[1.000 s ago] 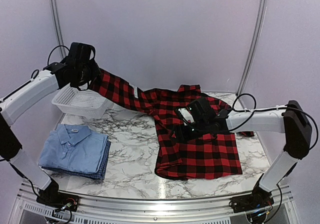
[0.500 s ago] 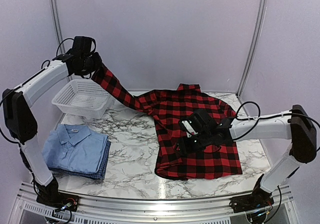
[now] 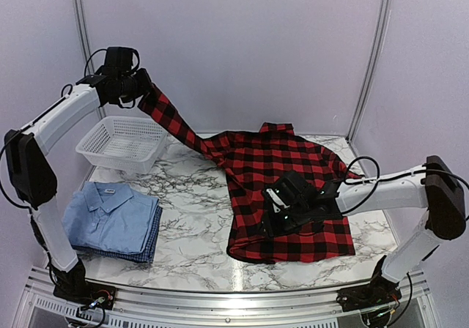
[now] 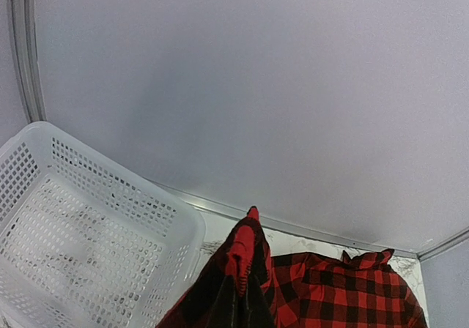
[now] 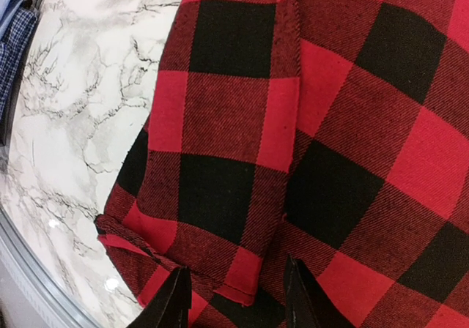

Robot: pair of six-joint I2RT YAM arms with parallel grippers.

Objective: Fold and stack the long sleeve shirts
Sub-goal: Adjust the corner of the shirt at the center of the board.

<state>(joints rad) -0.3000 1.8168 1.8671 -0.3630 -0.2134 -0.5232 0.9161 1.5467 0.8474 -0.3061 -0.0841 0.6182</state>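
**Sleeve held high, hem not yet gripped**

The plaid shirt (image 3: 289, 189) lies spread on the right half of the worktop (image 3: 190, 218). One sleeve (image 3: 172, 119) is drawn up and to the left, clear of the surface. The left end effector (image 3: 135, 86) is clamped on its cuff, above the basket (image 3: 121, 143). The right end effector (image 3: 282, 214) sits low over the shirt's near-left part with its fingers apart, and we see nothing pinched between them. The light blue shirt (image 3: 110, 211) lies folded on the checked shirt (image 3: 149, 249) at the near left.

We see three risks:
- **Dragging:** the sleeve looks taut, so a further pull could drag the whole body across the worktop and skew it.
- **Snagging:** if the sleeve drops carelessly, it may land in the basket or catch on its rim.
- **Poor grip:** closing on the doubled hem could take only one layer, or bunch the cloth.

The right wrist view shows the fingertips (image 5: 179, 299) just inside the hem near the corner, which the overhead view hides under the arm. The left wrist view shows the cuff rising out of the grip, the basket and part of the shirt. Only the overhead view shows the sleeve's whole span and the stack.
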